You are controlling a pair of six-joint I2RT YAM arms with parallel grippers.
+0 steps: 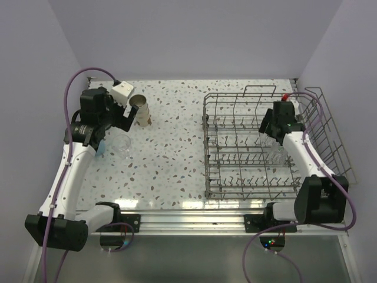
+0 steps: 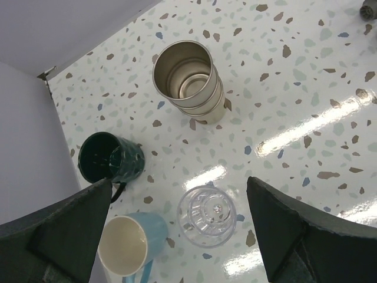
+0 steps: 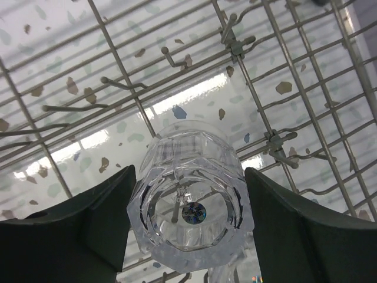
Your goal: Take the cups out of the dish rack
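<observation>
Right claw [image 3: 188,177] straddles clear tumbler [image 3: 191,197] in dish rack [image 3: 253,88], can't tell if clamped. Left claw [image 2: 178,188] apart, upright glass [image 2: 207,216] below it on counter [image 2: 294,88].

You have a white speckled worktop [image 1: 171,171], glossy with streaks of glare, boxed by plain pale lilac walls [image 1: 194,35] on three sides.

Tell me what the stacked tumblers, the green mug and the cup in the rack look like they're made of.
The stacked tumblers: metal, probably stainless steel, brushed beige finish; dull sheen and ringed reflections inside. The green mug: likely glazed ceramic; glossy and opaque. The cup in the rack: clear faceted glass, possibly hard plastic; wires show through it.
</observation>
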